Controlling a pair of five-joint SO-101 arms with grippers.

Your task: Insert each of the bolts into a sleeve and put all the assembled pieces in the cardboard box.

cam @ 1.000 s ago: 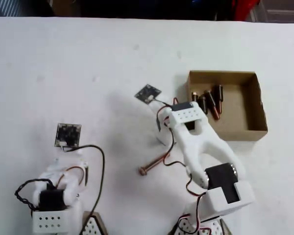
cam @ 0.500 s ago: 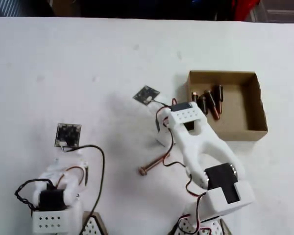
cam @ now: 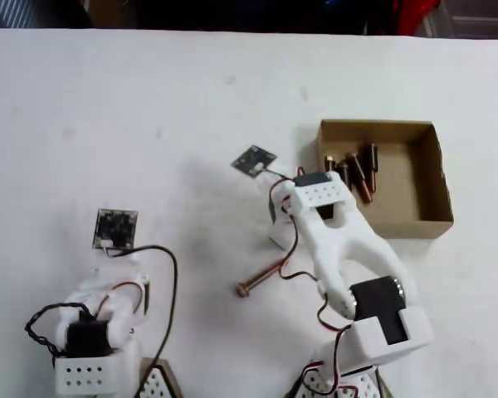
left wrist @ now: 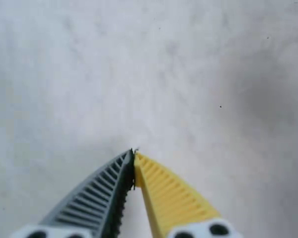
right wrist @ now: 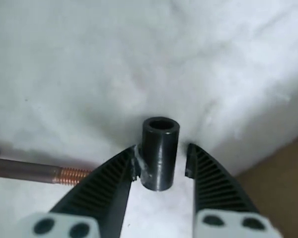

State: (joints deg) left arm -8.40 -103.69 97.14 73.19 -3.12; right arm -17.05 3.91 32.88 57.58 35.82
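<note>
Right arm [cam: 349, 249] is sitting a hair closer to the cardboard box [cam: 423, 178] than half a second back, and its wrist board [cam: 253, 160] is nudging along with it. Bolt [cam: 261, 278] and left arm [cam: 95, 332] aren't budging.

From up high the wrist is covering the fingers, so the right wrist cam is doing the work. The right gripper [right wrist: 162, 151] is sitting narrowly open around the black sleeve [right wrist: 160, 144]. One jaw is touching its side and the other is hanging just off it with a sliver of gap. The sleeve is standing upright on the table [cam: 149, 99], long axis vertical, bore facing up at the camera.

The bolt is lying flat just outside the touching jaw, long axis crosswise to the fingers, threaded end pointing in at that jaw. In the high view it's running diagonally, head out on the far side from the arm. A box corner is peeking in outside the other jaw, and up high the assembled pieces [cam: 353, 170] are lying inside the box.

The right arm is stretching forward and low, wrist tipped down. The left arm is staying folded back, and the left gripper [left wrist: 134, 157] is pinching fully closed on nothing over bare table.
</note>
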